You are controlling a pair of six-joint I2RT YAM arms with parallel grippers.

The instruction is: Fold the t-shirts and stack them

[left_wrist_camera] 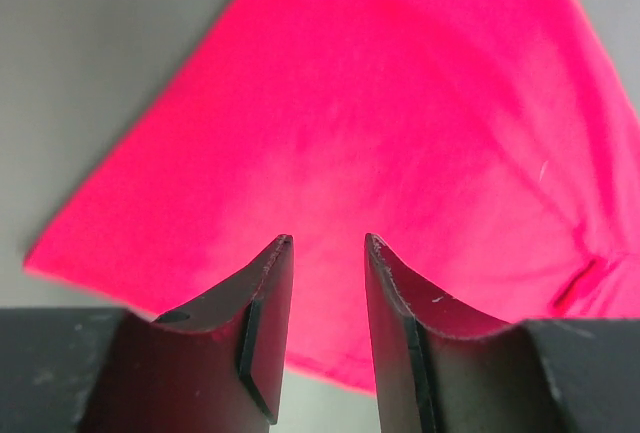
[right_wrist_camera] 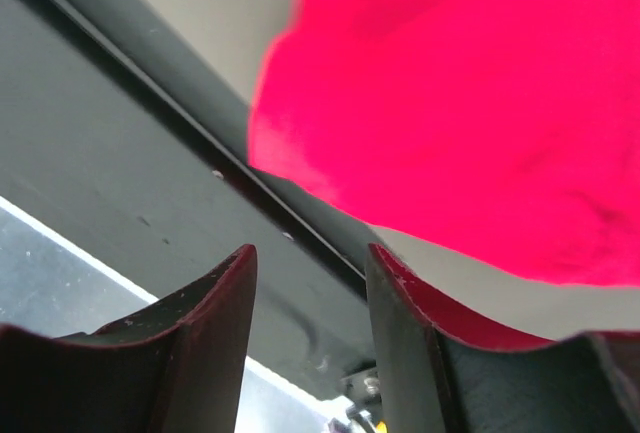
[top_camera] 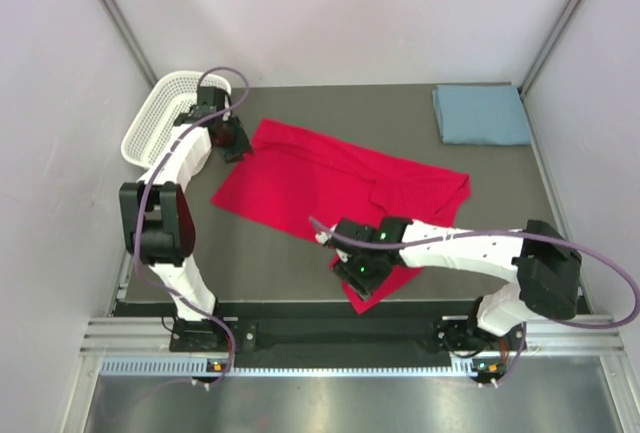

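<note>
Red t-shirt (top_camera: 300,178) lies wrinkled mid-frame on the dark table (top_camera: 500,213), the folded blue-grey t-shirt (top_camera: 482,115) at upper right, the white basket (top_camera: 150,128) at upper left. The left gripper (top_camera: 238,145) hangs at its upper-left corner, the right gripper (top_camera: 357,271) over its bottom corner by the table edge. Only the wrist views show both pairs of fingers apart, gripping nothing.
</note>
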